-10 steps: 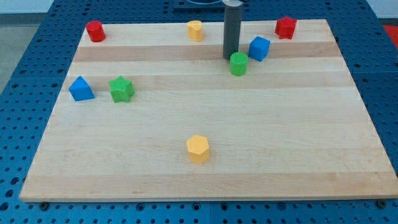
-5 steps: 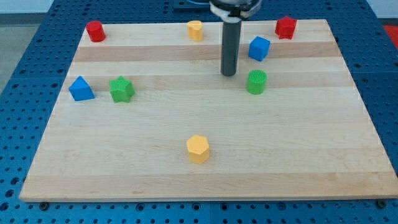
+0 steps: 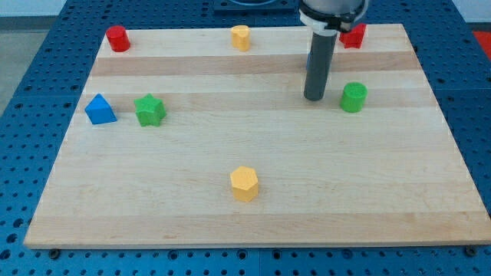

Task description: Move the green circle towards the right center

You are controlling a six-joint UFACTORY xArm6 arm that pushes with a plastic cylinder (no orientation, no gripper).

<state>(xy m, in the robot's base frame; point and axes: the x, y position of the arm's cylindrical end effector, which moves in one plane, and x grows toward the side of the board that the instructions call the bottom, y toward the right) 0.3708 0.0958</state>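
The green circle (image 3: 354, 97) is a small green cylinder on the wooden board (image 3: 253, 222), right of centre in the upper half. My dark rod comes down from the view's top, and my tip (image 3: 313, 97) rests on the board just left of the green circle, with a small gap between them. The rod hides the blue cube that stood behind it.
A green star (image 3: 150, 110) and a blue triangular block (image 3: 100, 110) lie at the left. A yellow hexagon (image 3: 244, 184) sits low in the middle. A red cylinder (image 3: 116, 38), a yellow block (image 3: 241, 37) and a red block (image 3: 354, 34) line the top edge.
The green circle has slid right and slightly down, from near the blue cube to right of centre. My tip followed it rightwards and now covers the blue cube.
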